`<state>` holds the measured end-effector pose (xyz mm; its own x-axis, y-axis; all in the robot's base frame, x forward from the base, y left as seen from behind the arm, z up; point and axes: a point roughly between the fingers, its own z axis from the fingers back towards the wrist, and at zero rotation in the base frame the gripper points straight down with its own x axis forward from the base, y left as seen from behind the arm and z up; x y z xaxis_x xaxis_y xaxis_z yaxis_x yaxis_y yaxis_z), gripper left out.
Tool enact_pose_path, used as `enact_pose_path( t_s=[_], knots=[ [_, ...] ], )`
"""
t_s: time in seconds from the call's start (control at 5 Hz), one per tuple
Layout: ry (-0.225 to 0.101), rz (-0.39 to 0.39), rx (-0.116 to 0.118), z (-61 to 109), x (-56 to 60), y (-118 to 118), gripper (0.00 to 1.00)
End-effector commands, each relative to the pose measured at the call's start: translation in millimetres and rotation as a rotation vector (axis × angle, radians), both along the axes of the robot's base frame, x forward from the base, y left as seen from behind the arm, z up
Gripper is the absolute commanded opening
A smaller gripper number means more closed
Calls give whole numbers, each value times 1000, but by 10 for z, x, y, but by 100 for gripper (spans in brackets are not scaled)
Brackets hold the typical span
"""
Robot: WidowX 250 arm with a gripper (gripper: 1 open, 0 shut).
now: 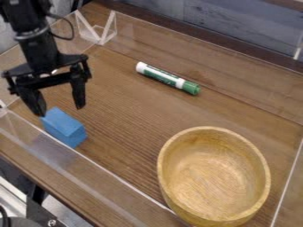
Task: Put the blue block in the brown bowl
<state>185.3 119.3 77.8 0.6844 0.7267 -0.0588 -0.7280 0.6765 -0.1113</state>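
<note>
The blue block [66, 128] lies on the wooden tabletop near the front left, close to the clear wall. My gripper [57, 99] hangs just above and slightly behind it, pointing straight down, jaws open wide with nothing between them. One dark fingertip [80, 97] stands over the block's far end, the other to its right. Whether a finger touches the block I cannot tell. The brown bowl [178, 152] sits at the front right, wide, round and empty, well apart from block and gripper.
A green-and-white marker pen [166, 77] lies diagonally in the middle of the table. Clear acrylic walls [30, 146] fence the tabletop on the left, front and back. Bare wood [130, 124] lies between the block and the bowl.
</note>
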Motion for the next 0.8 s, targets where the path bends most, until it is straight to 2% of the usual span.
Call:
enact_pose_path(
  t_s=[0.0,0.2,0.6],
  knots=[
    [-28,41,12,-56,27,47,100],
    [-28,79,3,-161,16,52,100],
    [-26,102,5,-318,11,18,100]
  ],
)
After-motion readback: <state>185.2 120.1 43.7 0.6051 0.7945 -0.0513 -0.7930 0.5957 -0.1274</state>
